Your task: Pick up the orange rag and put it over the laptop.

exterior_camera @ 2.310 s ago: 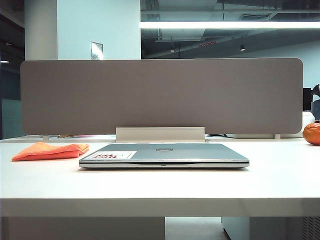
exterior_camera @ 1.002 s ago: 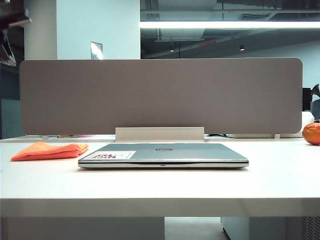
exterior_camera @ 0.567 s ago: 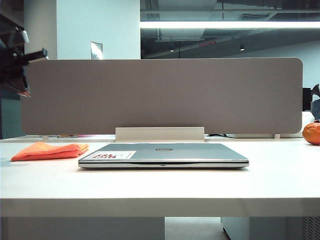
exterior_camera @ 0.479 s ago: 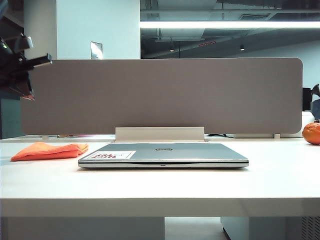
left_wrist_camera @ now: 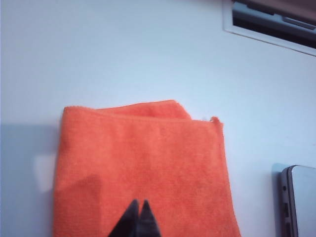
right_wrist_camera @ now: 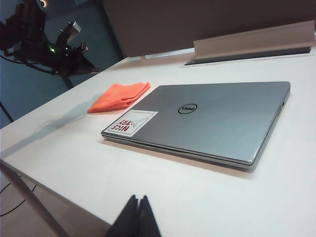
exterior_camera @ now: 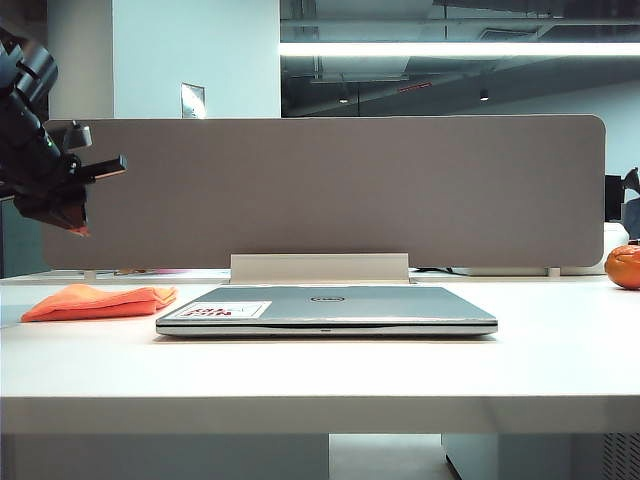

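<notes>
A: Where did the orange rag [exterior_camera: 98, 301] lie?

B: Flat and folded on the white table [exterior_camera: 320, 375], at the left of the exterior view, just beside the laptop [exterior_camera: 326, 309] and apart from it by a narrow strip of bare table. In the left wrist view the rag [left_wrist_camera: 140, 170] filled the lower middle of the frame, with one corner of the laptop [left_wrist_camera: 298, 200] at the edge.

A: And the laptop?

B: Closed, lid down, in the middle of the table in front of the grey partition [exterior_camera: 322, 190]. The right wrist view showed the round logo [right_wrist_camera: 187, 108] on the lid and a white-and-red sticker [right_wrist_camera: 133, 123] at the corner nearest the rag [right_wrist_camera: 120, 96].

A: The left gripper?

B: The left gripper [exterior_camera: 75, 226] hung in the air above the rag at the far left of the exterior view, well clear of the cloth. Its fingertips [left_wrist_camera: 138, 223] were pressed together, clenched on nothing.

A: The right gripper?

B: The right gripper [right_wrist_camera: 134, 217] hung in the air, apart from the laptop, fingers likewise clenched together and empty.

A: Anything else noted?

B: A round glossy orange object [exterior_camera: 624, 266] stood at the far right of the table, well apart from the laptop.
</notes>
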Tool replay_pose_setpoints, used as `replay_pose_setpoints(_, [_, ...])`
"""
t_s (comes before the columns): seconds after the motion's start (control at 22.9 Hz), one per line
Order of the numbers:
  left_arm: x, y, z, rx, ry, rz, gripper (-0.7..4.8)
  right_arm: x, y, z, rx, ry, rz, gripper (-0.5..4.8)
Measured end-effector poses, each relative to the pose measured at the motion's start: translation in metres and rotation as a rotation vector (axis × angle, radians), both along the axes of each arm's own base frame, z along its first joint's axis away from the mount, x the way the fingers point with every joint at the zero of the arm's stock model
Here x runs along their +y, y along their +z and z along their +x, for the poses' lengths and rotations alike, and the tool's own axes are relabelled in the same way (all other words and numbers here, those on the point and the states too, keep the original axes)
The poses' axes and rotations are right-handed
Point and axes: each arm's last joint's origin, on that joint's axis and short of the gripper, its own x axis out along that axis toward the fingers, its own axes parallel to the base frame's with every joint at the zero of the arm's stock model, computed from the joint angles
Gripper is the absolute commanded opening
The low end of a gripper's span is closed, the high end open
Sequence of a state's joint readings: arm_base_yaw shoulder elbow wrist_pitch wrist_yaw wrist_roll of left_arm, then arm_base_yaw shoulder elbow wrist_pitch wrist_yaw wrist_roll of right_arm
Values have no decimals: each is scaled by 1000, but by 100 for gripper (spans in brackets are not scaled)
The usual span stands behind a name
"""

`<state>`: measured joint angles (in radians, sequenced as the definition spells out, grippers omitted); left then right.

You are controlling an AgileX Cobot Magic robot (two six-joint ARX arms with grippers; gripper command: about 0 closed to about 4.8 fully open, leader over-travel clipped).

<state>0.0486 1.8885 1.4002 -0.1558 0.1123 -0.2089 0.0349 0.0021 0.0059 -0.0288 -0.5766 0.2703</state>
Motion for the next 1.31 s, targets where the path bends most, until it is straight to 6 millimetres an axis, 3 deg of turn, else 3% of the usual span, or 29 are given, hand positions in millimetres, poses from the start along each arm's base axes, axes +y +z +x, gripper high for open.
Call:
replay_pose_setpoints(0.13, [10,-4,-1,46,39,-29,206,0,0,0,2,0,0,-5])
replay_pose_setpoints(0.17, [17,-5,-2,47,56,-32,219,0,-1,0,7,0,0,-5])
replay_pose_setpoints(0.35, [33,-9,-3,58,67,-64,220,0,-1,0,8,0,0,-5])
replay_pose_setpoints(0.52, [34,-35,2,141,44,-123,220,0,-1,0,7,0,0,-5])
replay_pose_setpoints(0.87, [35,-64,7,216,58,-150,219,0,-1,0,7,0,-1,-5])
replay_pose_setpoints(1.31, [35,-70,9,219,32,-122,215,0,-1,0,7,0,-1,-5])
